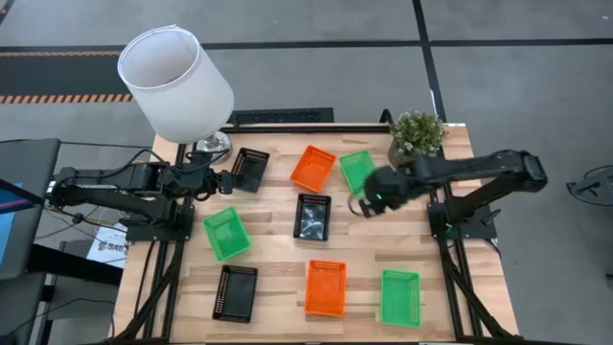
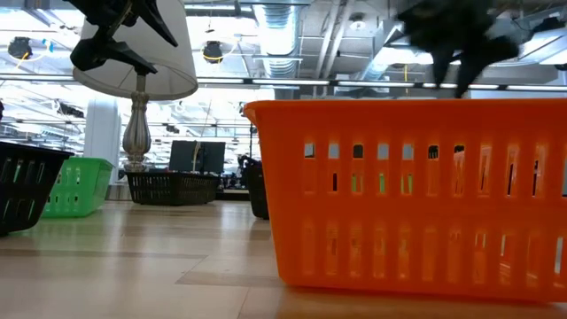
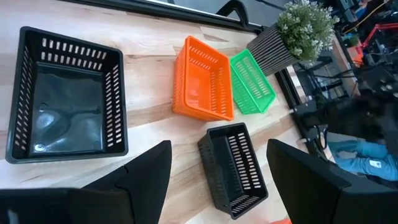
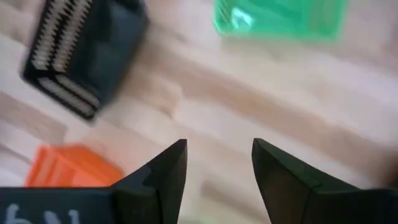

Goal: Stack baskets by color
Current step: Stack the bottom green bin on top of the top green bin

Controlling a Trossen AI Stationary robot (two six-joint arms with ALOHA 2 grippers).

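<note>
High view gives you both arms at once. Your right gripper (image 1: pixel 368 205) hangs over bare wood between the middle black basket (image 1: pixel 312 216) and the back green basket (image 1: pixel 357 171), just off that green basket's near end. In the right wrist view its fingers (image 4: pixel 165 171) stand apart with nothing between them, only table planks below; a black basket (image 4: pixel 84 53), a green one (image 4: pixel 280 15) and an orange corner (image 4: pixel 71 168) lie around it, none touched.

Your left gripper (image 1: pixel 222 180) sits at the back left, right beside the back black basket (image 1: pixel 250 169). In the left wrist view its fingers (image 3: pixel 146 177) are spread and hold nothing, with that black basket (image 3: pixel 65 93) lying just ahead of them.

Moving outward, you have 8 baskets, all lying singly on the table (image 1: pixel 278 287), none stacked:
- Back row: the black one near the left gripper, an orange basket (image 1: pixel 313 168) tilted beside it, then the green one, which nearly touches the orange.
- Middle: a green basket (image 1: pixel 227 233) on the left and the black one at the centre.
- Front row: a black basket (image 1: pixel 236 292), an orange basket (image 1: pixel 325 287) and a green basket (image 1: pixel 399 297), well apart from each other.

A white lampshade (image 1: pixel 175 84) stands over the back left corner, and a small potted plant (image 1: pixel 417 134) sits at the back right, near the right arm.

In the low view the front orange basket (image 2: pixel 407 195) fills your foreground.
</note>
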